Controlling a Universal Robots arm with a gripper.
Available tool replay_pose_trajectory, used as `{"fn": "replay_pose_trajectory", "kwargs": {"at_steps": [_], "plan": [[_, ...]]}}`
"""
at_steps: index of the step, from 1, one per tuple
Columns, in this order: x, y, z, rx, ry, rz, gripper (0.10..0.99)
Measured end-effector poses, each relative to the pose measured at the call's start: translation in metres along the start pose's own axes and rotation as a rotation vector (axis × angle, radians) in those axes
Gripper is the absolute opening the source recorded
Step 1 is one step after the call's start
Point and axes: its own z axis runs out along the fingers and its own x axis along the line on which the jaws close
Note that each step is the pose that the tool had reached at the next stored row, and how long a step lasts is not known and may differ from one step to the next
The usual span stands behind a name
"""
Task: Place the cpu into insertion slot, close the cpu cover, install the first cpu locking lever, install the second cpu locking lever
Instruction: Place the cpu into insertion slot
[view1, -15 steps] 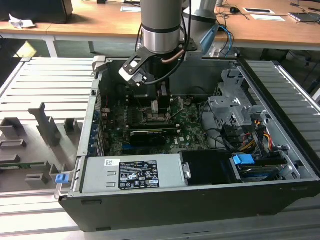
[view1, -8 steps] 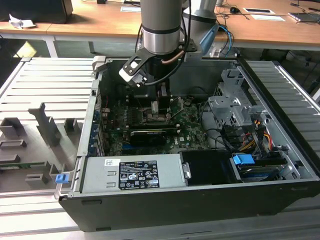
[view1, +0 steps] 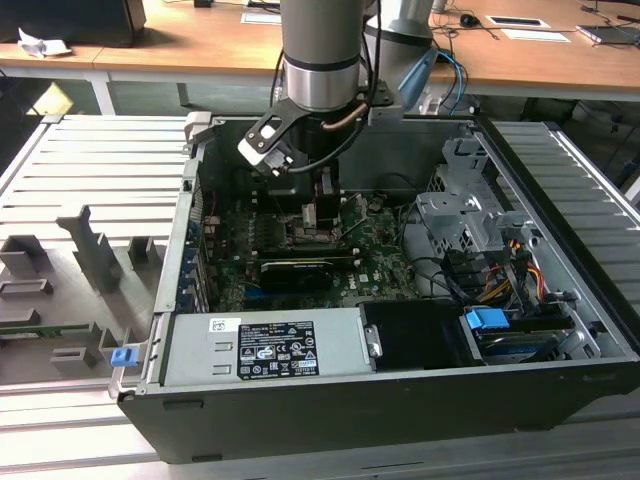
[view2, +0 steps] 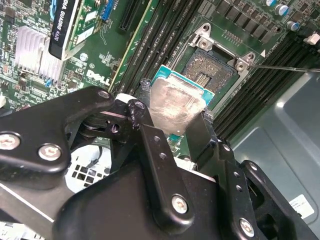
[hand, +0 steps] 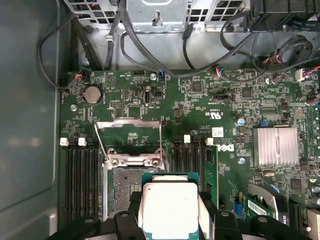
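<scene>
The gripper (view2: 172, 116) is closed on the cpu (view2: 175, 100). Its two black fingers (view2: 150, 145) clamp opposite edges of the chip, which faces silver side up with a green rim showing. In both wrist views the cpu hangs close over the slot (view2: 212, 67) and overlaps one side of it, so most of the dark recess is bare. Whether the chip touches the slot cannot be told.

The cover (hand: 127, 121) stands open, swung up from its hinge on the edge of the slot farthest from the gripper. A thin lever (view2: 285, 68) juts out sideways from one corner of the slot. Long black memory sockets (hand: 80, 185) run along both sides of the slot. A finned heatsink (hand: 275, 145) sits well off to one side of it, past the sockets. A round battery (hand: 92, 94) lies beyond the cover.

In the exterior view the arm (view1: 320, 60) reaches down into the open case (view1: 400, 420), above the board that carries the slot.
</scene>
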Motion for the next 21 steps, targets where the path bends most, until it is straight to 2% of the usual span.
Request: {"fn": "replay_pose_trajectory", "kwargs": {"at_steps": [4,11,17,19,21], "plan": [[0.0005,-0.0007,0.0049,0.001,0.0048,-0.058,0.525],[0.0082,-0.0071,0.0219,0.002,0.0040,-0.046,0.525],[0.0181,-0.0089,0.0291,0.001,0.0034,-0.040,0.525],[0.0192,-0.0128,0.0334,0.001,0.0021,-0.026,0.525],[0.0191,-0.0129,0.0346,0.001,0.0014,-0.022,0.525]]}}
